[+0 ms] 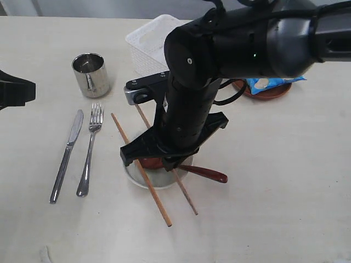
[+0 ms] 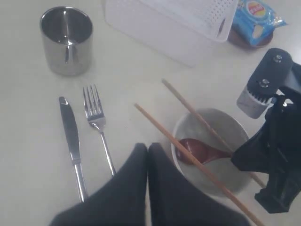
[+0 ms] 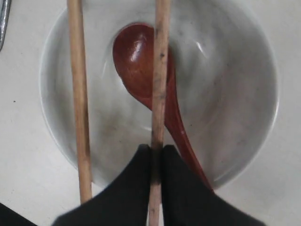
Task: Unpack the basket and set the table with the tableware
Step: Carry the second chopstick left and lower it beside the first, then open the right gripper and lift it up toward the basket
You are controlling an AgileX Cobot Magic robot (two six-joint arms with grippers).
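My right gripper is shut on one wooden chopstick, directly above the off-white bowl. The other chopstick lies across the bowl's rim beside it. A dark red-brown spoon rests inside the bowl, with its handle sticking out over the rim. On the table, the knife, fork and steel cup sit at the left. The white basket stands at the back. My left gripper is shut and empty, held high at the far left.
A brown plate holding a blue chip bag sits at the back right, partly hidden behind the right arm. The arm covers most of the bowl in the exterior view. The left gripper shows at the far left edge.
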